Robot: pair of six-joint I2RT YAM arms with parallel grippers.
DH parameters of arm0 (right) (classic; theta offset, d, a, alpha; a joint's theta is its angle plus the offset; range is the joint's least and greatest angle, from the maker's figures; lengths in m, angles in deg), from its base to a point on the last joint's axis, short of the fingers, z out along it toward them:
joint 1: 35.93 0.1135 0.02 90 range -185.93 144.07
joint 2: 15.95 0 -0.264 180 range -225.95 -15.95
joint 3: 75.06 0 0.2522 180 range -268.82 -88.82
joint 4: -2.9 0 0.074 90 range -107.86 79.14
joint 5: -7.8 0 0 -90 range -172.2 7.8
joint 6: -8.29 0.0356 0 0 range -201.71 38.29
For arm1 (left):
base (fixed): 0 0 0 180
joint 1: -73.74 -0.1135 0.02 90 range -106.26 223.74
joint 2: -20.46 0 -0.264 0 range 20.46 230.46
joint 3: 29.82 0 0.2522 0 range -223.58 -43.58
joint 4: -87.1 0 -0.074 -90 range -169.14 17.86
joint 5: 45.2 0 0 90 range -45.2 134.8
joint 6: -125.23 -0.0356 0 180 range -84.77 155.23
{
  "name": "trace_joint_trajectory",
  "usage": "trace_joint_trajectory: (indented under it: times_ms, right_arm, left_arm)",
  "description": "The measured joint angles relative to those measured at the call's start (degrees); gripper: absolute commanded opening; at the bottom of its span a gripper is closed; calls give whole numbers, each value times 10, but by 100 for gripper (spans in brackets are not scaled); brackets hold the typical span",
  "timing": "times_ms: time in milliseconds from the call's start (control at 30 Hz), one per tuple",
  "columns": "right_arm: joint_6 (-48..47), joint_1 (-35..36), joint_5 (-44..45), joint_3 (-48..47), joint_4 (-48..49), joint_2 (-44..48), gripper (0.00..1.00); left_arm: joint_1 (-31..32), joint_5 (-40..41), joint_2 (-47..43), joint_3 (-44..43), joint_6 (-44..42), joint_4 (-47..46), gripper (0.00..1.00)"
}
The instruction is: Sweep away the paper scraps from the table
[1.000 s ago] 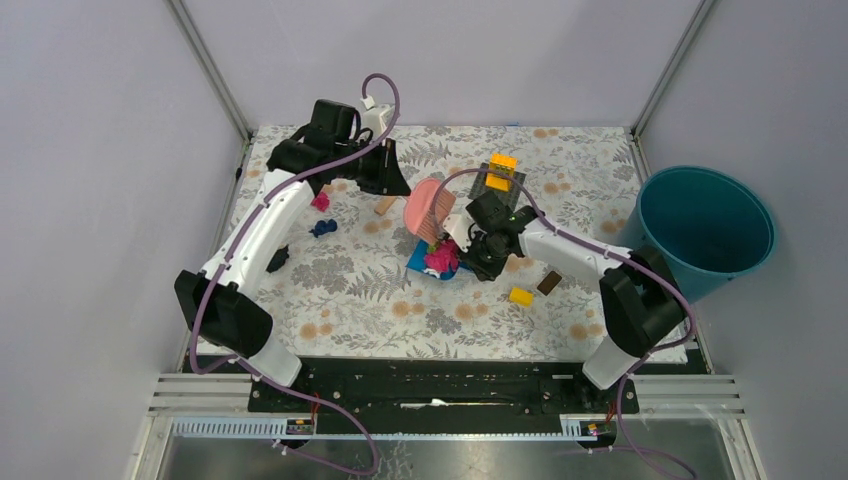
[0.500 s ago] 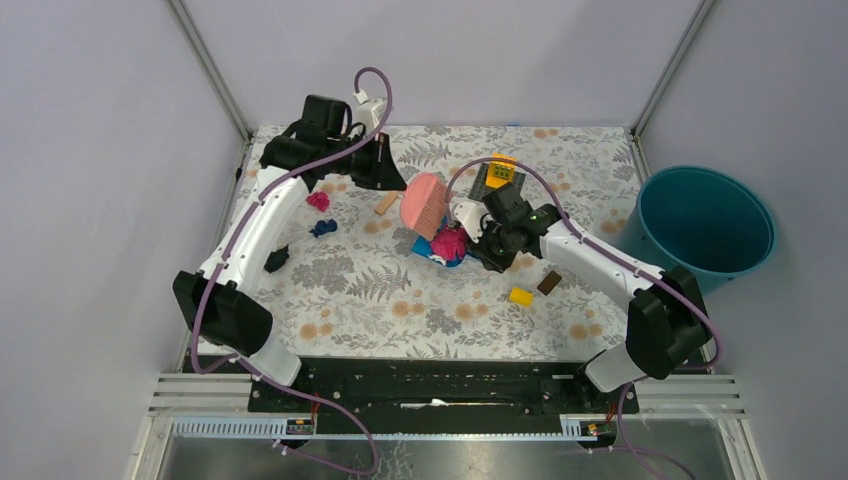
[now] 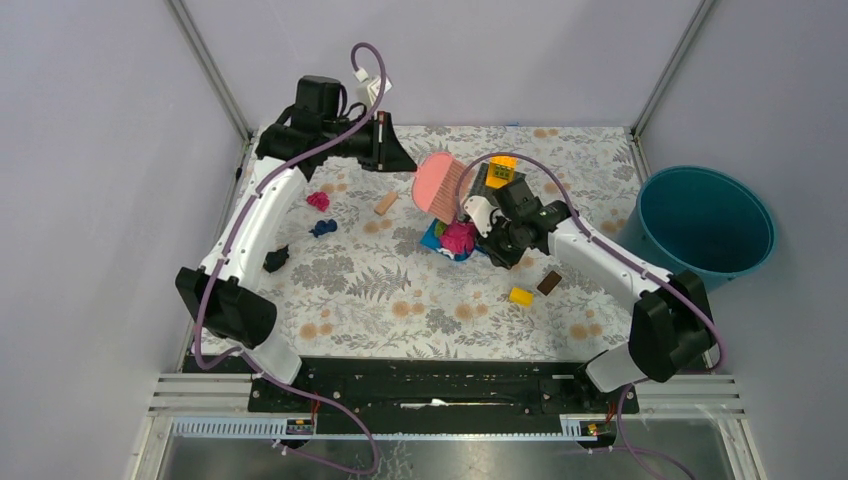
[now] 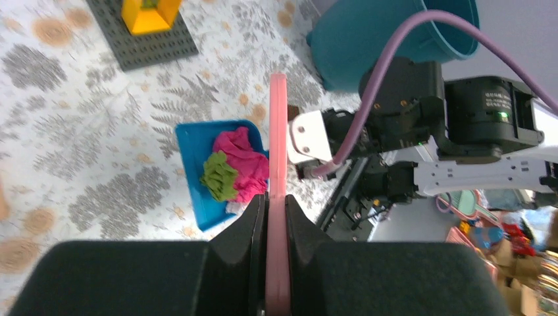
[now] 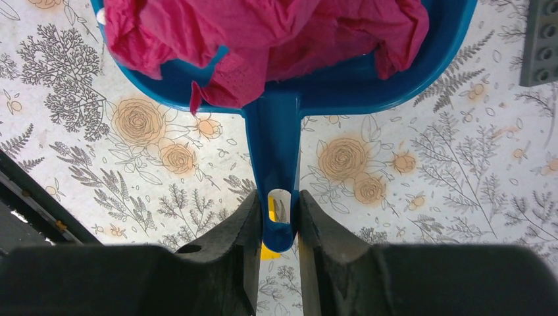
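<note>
My left gripper (image 3: pixel 400 160) is shut on a pink brush (image 3: pixel 440 184), held at the back middle of the table (image 3: pixel 400 300); the brush shows edge-on in the left wrist view (image 4: pixel 278 145). My right gripper (image 3: pixel 487 238) is shut on the handle (image 5: pixel 276 151) of a blue dustpan (image 3: pixel 440 243). The dustpan holds paper scraps: a magenta wad (image 5: pixel 263 33) and a green wad (image 4: pixel 220 176). Loose on the cloth at the left lie a magenta scrap (image 3: pixel 319 200), a dark blue scrap (image 3: pixel 322 228) and a black scrap (image 3: pixel 277 260).
A teal bucket (image 3: pixel 705 230) stands off the table's right edge. A grey baseplate with a yellow block (image 3: pixel 497 175) lies behind the dustpan. A wooden block (image 3: pixel 386 204), a yellow block (image 3: pixel 520 296) and a brown block (image 3: pixel 548 283) lie on the cloth.
The left gripper carried the pink brush up and slightly back, off the dustpan. The right gripper moved the loaded dustpan a little right and towards the back.
</note>
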Motion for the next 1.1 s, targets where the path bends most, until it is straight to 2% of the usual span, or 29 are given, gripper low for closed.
trace_joint_trajectory:
  times_ms: [233,500,800,1100]
  right_arm:
    - [0,-16,0,-25,-29,42,0]
    - [7,-78,1,-132,-102,55,0]
    - [63,-189,12,-355,-242,5,0]
    - [146,-286,103,-508,-334,-31,0]
  left_arm:
    - [-7,116,17,-123,-86,13,0]
    - [-27,217,-2,-125,-137,-6,0]
    - [-26,232,-4,-79,-144,0,0]
    - [-26,225,8,-81,-133,-3,0]
